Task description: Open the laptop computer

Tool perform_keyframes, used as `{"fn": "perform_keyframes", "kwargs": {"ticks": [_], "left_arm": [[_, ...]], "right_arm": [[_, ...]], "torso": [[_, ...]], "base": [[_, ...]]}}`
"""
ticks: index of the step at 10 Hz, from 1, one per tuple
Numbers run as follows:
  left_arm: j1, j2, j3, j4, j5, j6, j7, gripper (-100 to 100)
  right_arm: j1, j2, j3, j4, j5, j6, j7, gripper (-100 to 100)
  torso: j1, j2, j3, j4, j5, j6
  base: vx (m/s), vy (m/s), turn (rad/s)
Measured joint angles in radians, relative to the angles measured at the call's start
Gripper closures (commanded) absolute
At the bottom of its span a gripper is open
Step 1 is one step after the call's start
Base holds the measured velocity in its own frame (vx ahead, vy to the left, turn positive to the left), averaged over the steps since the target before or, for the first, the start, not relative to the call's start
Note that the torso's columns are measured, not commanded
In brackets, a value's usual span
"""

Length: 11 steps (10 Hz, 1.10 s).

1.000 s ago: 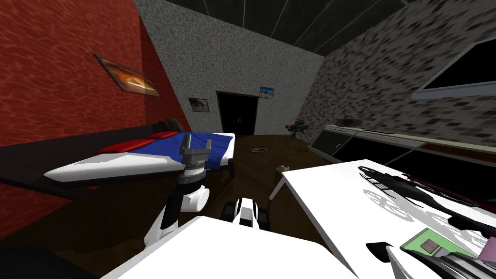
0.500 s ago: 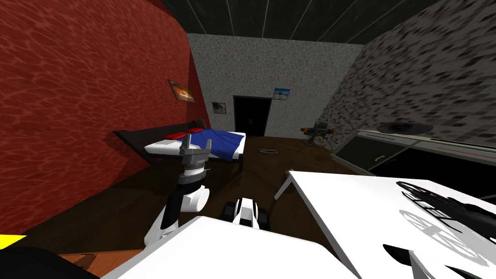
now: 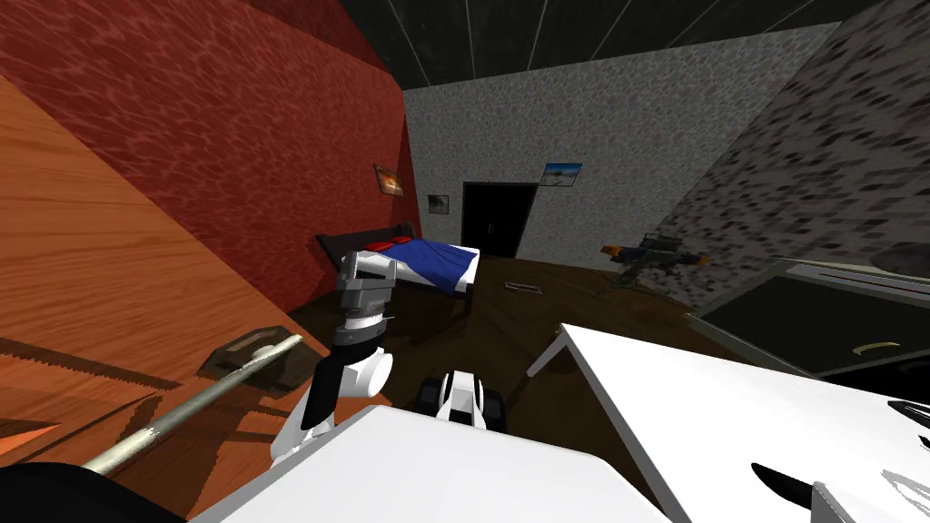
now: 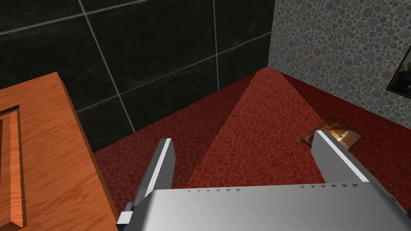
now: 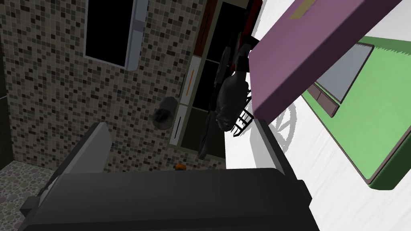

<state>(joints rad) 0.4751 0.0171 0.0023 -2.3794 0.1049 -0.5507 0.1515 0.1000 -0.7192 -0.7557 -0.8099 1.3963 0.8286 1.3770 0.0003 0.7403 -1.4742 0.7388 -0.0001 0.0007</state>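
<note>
Room, taken from the head view, 12 o'clock being straight ahead.

- Wood panel point(image 3: 100, 272): orange grain, close at 9 o'clock, with a metal bar point(image 3: 200, 399) across its lower part.
- Red wall point(image 3: 245, 136): 10 to 11 o'clock, with one small picture point(image 3: 389, 180).
- Bed point(image 3: 440, 259): 12 o'clock, against the red wall, with a blue cover and red pillows.
- Doorway point(image 3: 495, 218): dark, just past 12 o'clock, in the pebbled grey wall point(image 3: 618, 118).
- Floor point(image 3: 536, 318): dark wood.
- Ceiling point(image 3: 545, 27): dark tiles.
- Cabinet point(image 3: 817, 318): dark fronts, 2 o'clock, under the mosaic wall point(image 3: 817, 163).
- White table point(image 3: 717, 409): 3 to 4 o'clock, plain flat top.

Task item and hands.

- Laptop point(image 5: 377, 120): green slab with a grey inset panel, flat on the white table, just beyond the right gripper's finger. A purple slab point(image 5: 313, 48) slants over one end (lid or separate thing, cannot tell).
- Dark object point(image 5: 228, 100): on the table's far edge, throwing a spoked-wheel shadow.
- Right gripper point(image 5: 180, 140): fingers spread, nothing between them.
- Left gripper point(image 3: 368, 265): raised at 11 o'clock, fingers spread, holding nothing.
</note>
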Motion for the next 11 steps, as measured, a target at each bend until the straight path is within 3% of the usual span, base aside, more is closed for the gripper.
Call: {"fn": "perform_keyframes", "kwargs": {"ticks": [4,6,7,11], "left_arm": [[0.000,0.000,0.000,0.000,0.000,0.000,0.000,0],[0.000,0.000,0.000,0.000,0.000,0.000,0.000,0],[0.001,0.000,0.000,0.000,0.000,0.000,0.000,0],[0.001,0.000,0.000,0.000,0.000,0.000,0.000,0]], "right_arm": [[-0.036,-0.043,-0.055,0.077,-0.038,0.052,0.057,-100],[-0.065,-0.070,-0.077,0.125,-0.052,0.079,0.078,-100],[-0.065,-0.070,-0.078,0.126,-0.053,0.081,0.081,0],[-0.065,-0.070,-0.078,0.126,-0.053,0.081,0.081,0]], "torso": [[0.000,-0.005,-0.003,-0.002,0.001,0.000],[-0.001,-0.004,-0.003,-0.001,0.000,0.001],[-0.003,-0.006,-0.004,-0.002,-0.001,0.000],[0.000,-0.002,-0.002,-0.001,0.000,-0.001]], "base": [[-0.181,0.062,0.346],[-0.097,0.044,0.115],[-0.012,0.007,-0.006],[-0.001,0.001,0.000]]}}
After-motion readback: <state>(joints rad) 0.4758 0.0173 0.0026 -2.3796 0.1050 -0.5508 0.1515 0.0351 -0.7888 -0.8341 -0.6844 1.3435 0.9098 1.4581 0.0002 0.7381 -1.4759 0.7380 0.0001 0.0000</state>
